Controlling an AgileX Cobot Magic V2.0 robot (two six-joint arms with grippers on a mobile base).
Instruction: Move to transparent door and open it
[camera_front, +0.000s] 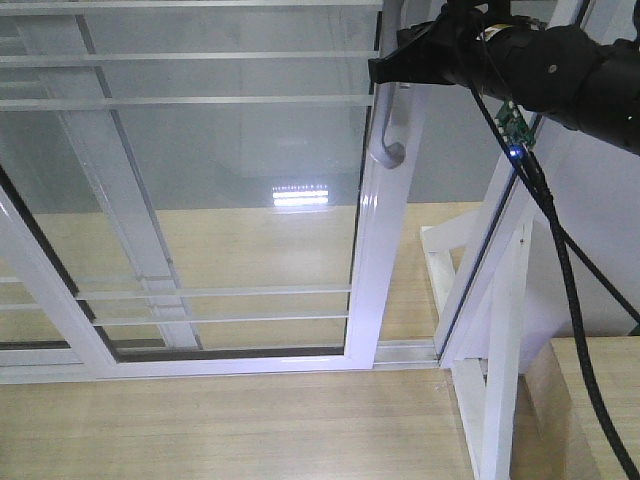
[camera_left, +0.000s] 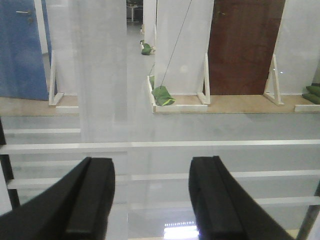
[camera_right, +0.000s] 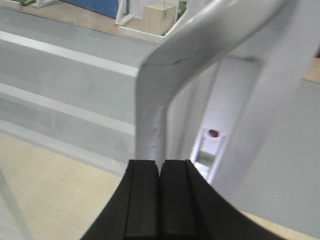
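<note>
Black right hand (camera_right: 160, 169), pads pressed together, sits lower centre, apparently tucked against the grey handle (camera_right: 167, 85), likely to drag the door (camera_front: 220, 190), filling the front view's left, sideways. Left hand (camera_left: 150, 192), fingers apart, hovers idle facing it.

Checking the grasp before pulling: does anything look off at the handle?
Yes: the right gripper is shut on nothing, pads pressed together; the handle lies beyond its fingertips, not clamped.

Black jaws, black cables (camera_front: 566, 280), green circuit board (camera_front: 513, 128).
</note>
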